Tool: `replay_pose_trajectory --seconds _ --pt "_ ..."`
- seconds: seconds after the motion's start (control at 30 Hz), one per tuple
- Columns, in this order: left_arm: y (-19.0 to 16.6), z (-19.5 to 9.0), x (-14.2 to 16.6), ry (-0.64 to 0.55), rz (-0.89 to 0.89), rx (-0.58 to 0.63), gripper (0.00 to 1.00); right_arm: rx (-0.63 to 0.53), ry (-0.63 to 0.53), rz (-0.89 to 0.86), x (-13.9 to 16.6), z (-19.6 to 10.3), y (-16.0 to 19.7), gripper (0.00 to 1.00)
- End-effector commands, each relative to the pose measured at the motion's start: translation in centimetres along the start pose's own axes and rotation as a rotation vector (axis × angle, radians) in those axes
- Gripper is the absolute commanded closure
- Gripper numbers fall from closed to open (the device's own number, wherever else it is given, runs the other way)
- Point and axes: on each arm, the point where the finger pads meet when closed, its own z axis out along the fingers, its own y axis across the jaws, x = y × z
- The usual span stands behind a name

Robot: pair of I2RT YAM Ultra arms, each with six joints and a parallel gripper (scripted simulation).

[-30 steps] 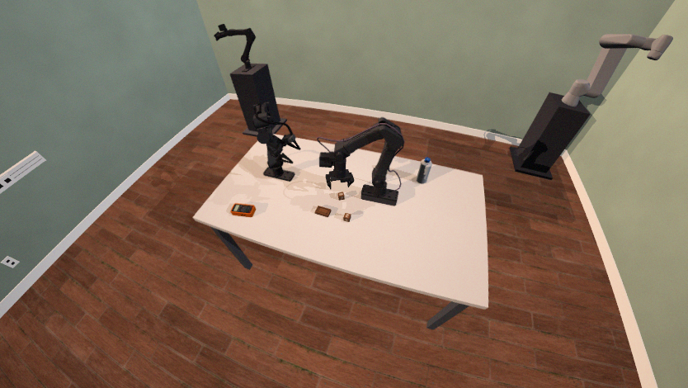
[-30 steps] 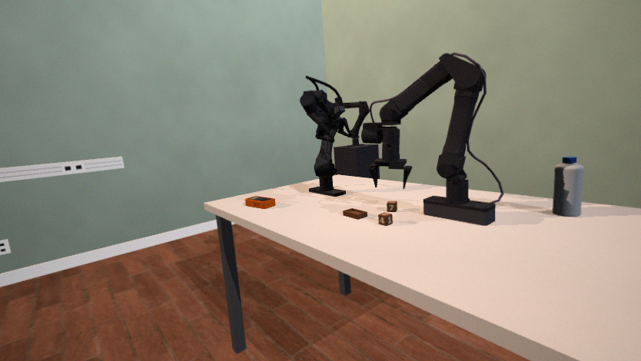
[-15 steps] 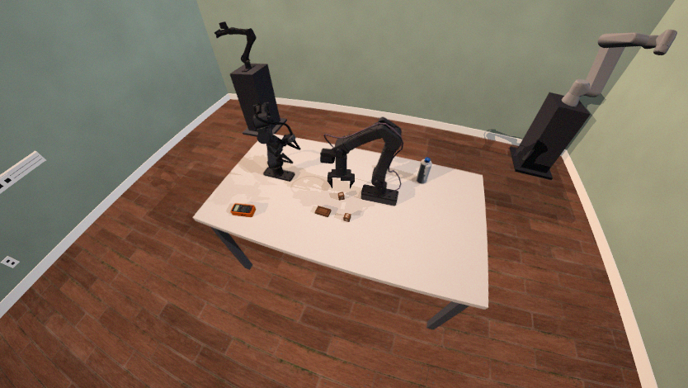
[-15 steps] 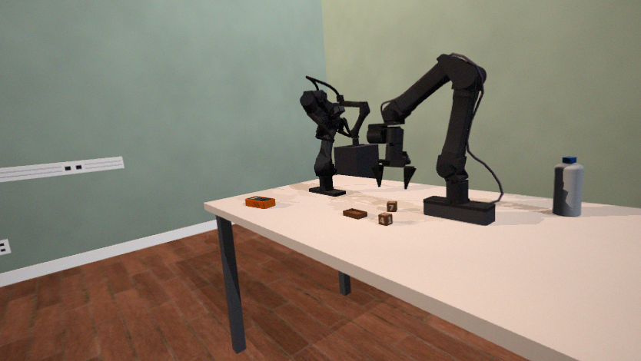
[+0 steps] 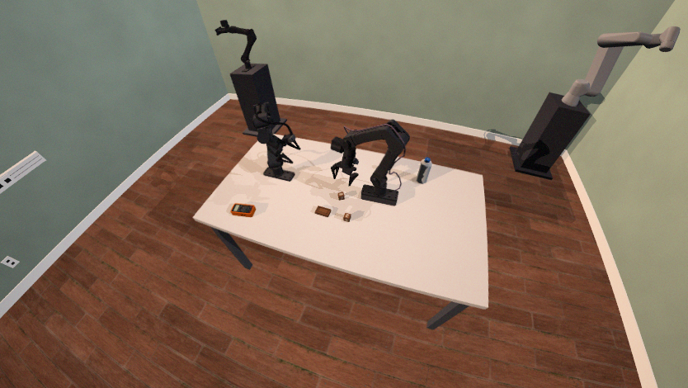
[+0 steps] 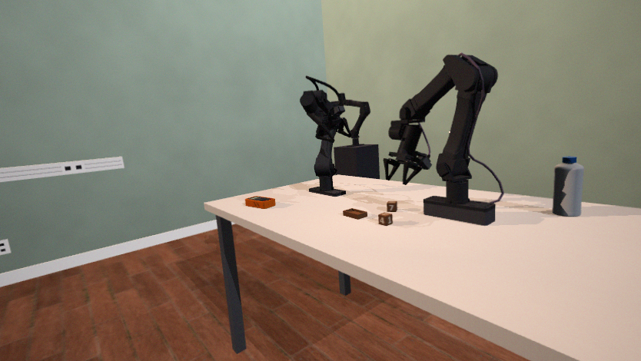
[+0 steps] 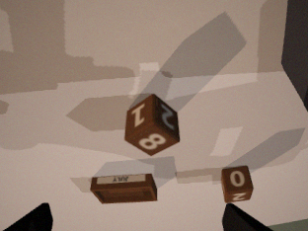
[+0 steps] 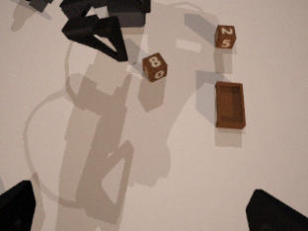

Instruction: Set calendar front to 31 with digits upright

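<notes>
Calendar tray (image 5: 322, 211) (image 6: 354, 213) (image 7: 124, 192) (image 8: 230, 105): one, empty; two cubes (image 5: 341, 196) (image 6: 392, 206) (image 7: 152, 125) (image 8: 155, 67) outside it.
</notes>
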Motion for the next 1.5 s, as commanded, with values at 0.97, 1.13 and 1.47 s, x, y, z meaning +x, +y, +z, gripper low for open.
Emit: replay_pose_trajectory --seconds 0.97,1.13,1.47 --pt "-1.0 0.2 0.4 -0.099 -0.569 0.150 0.00 0.089 0.066 0.084 -2.5 -2.3 1.1 0.00" --pt "-1.1 0.3 0.5 -0.117 -0.692 0.191 0.00 0.103 0.067 0.089 -3.1 -2.8 1.4 0.00" --pt "-1.4 0.6 1.0 -0.160 -1.136 0.357 0.00 0.149 0.056 0.111 -4.8 -4.5 2.6 0.00"
